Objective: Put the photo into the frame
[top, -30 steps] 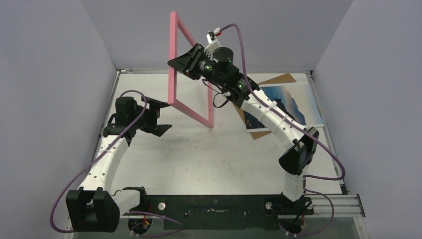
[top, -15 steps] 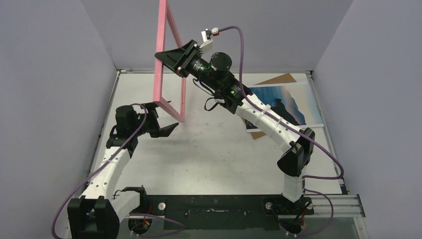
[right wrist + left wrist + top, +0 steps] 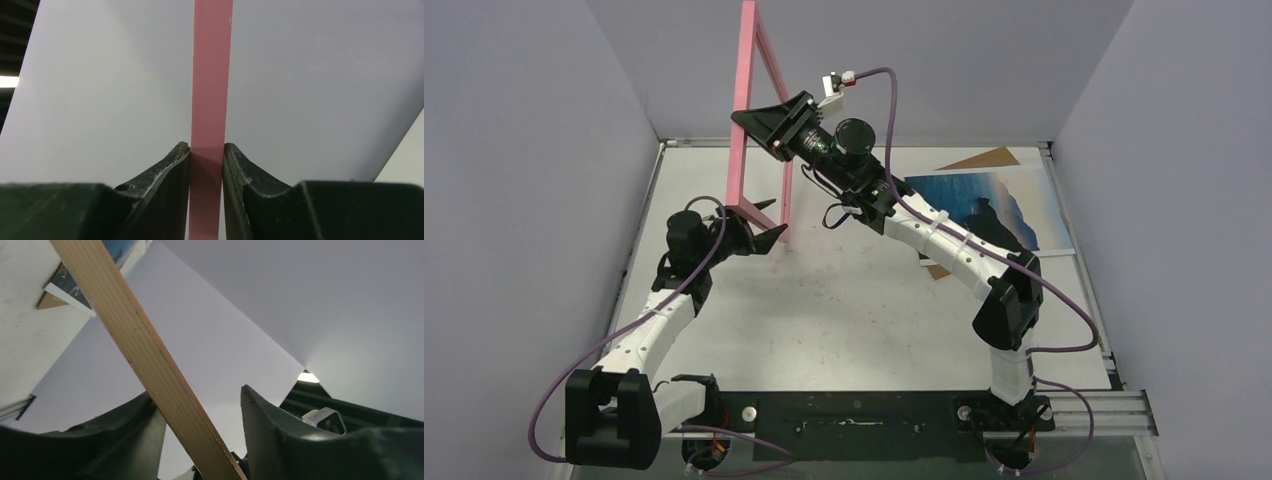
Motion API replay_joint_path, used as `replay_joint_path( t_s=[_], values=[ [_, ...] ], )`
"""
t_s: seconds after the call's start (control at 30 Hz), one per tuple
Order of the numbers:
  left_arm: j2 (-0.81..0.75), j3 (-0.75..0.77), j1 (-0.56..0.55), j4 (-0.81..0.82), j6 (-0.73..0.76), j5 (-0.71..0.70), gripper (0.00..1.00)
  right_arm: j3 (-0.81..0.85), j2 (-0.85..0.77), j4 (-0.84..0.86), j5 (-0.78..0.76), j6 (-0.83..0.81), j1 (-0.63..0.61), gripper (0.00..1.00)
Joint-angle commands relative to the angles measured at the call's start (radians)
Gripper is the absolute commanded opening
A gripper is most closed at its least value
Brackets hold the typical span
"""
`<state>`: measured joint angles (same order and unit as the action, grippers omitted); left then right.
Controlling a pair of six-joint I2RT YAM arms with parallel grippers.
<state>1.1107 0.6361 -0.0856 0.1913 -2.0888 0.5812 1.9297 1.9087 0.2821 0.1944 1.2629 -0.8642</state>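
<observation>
Worktop [image 3: 844,300] was white, scuffed with grey marks all over. Loose items sat only at 2 o'clock. The photo [image 3: 1014,205] lay face up, seascape side showing, on top of a brown backing board [image 3: 984,158]. The board was rotated out of line with the print, so one brown corner poked out at its 12 o'clock and another at its 7 o'clock. A black base plate [image 3: 864,410] ran along the 6 o'clock edge.

Pink frame [image 3: 745,60]; blue, white-bordered seascape photo [image 3: 1014,193].
</observation>
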Motion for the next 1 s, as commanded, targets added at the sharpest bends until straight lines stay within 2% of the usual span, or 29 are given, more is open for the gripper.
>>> replay_joint_path(
  t_s=[0.0,0.2,0.3,0.43,0.57,0.7,0.9,0.97],
  values=[
    [0.013,-0.012,-0.015,0.236,-0.262,-0.080,0.45,-0.002,-0.038,0.197,-0.001,0.015,-0.009,0.00],
    [0.019,-0.048,-0.027,0.312,-0.286,-0.125,0.23,-0.098,-0.091,0.205,-0.006,0.015,-0.006,0.00],
    [0.014,-0.079,-0.029,0.341,-0.290,-0.156,0.16,-0.193,-0.141,0.218,-0.019,-0.005,0.003,0.03],
    [0.000,-0.120,-0.027,0.334,-0.269,-0.169,0.06,-0.279,-0.219,0.127,-0.045,-0.063,0.026,0.06],
    [-0.009,-0.135,-0.026,0.272,-0.214,-0.152,0.01,-0.357,-0.277,0.053,-0.053,-0.085,0.051,0.11],
    [-0.012,-0.128,-0.023,0.168,-0.134,-0.117,0.00,-0.407,-0.326,0.000,-0.058,-0.098,0.071,0.25],
    [-0.001,-0.104,-0.023,-0.015,0.023,-0.095,0.00,-0.380,-0.361,-0.130,-0.038,-0.112,0.104,0.56],
    [0.008,-0.108,-0.022,-0.041,0.044,-0.089,0.00,-0.346,-0.357,-0.185,-0.019,-0.118,0.119,0.61]
  ],
)
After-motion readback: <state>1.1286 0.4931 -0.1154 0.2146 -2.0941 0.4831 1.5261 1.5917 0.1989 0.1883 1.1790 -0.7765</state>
